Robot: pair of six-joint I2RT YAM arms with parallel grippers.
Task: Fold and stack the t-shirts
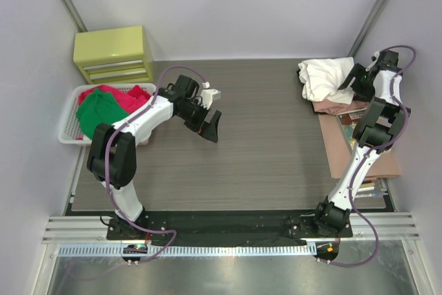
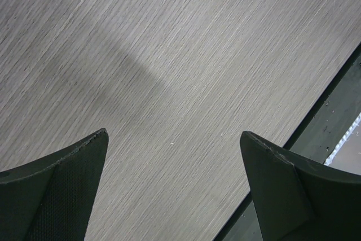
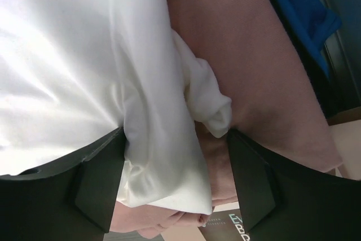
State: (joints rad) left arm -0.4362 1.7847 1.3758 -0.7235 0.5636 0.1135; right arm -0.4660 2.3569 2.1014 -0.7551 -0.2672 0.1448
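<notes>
Two arms in play: right gripper (image 3: pixel 175 139) at two o'clock, jaws spread astride a fold of the white t-shirt (image 3: pixel 84 55), which lies on the salmon-pink t-shirt (image 3: pixel 225 43). Left gripper (image 2: pixel 175 139) hovers wide open over the table (image 2: pixel 186 43) near the centre. Red t-shirt (image 1: pixel 131 96) and green t-shirt (image 1: pixel 100 112) sit in the basket (image 1: pixel 67 126) at nine.

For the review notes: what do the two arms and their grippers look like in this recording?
The left arm and right arm have white links between bulky black joint housings, and a thin purple cable loops loosely along each. The left gripper and right gripper end in matte black, wedge-shaped jaws; a fine dotted texture shows on a left inner face.
</notes>
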